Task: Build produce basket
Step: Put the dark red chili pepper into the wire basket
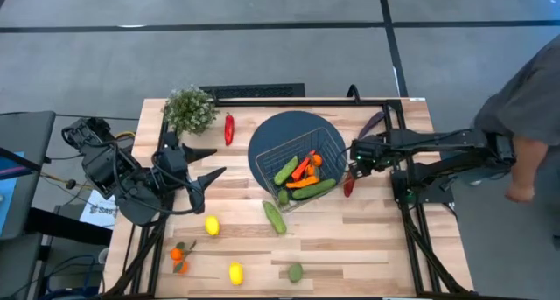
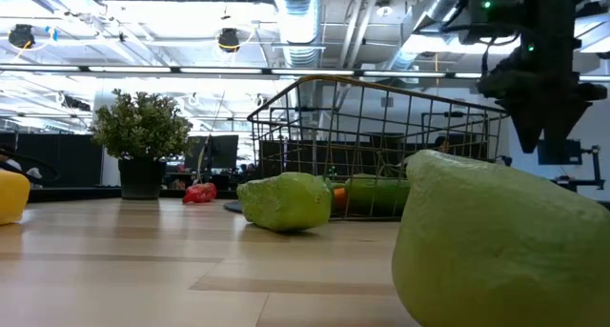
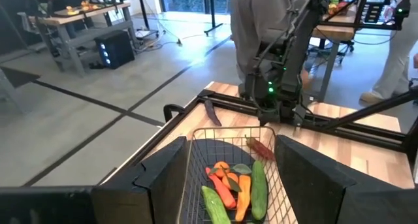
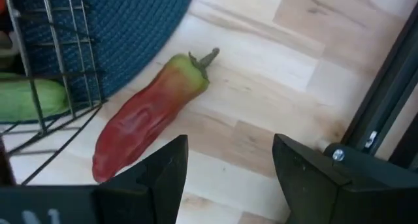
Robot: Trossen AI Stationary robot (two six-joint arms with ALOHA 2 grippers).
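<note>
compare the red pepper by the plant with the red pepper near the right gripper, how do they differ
The red pepper by the plant lies on bare wood, well clear of the basket and far from both grippers. The red pepper near the right gripper lies just outside the basket's wire wall, at the blue mat's edge, with the open right gripper right over it. Its stem end shades green. Both are long, red and not yet in the basket.

Round dark blue mat (image 1: 280,134) mid-table on pale wood table (image 1: 367,247); bushy potted plant (image 1: 189,109) near far left corner; person (image 1: 525,116) standing at right edge.
</note>
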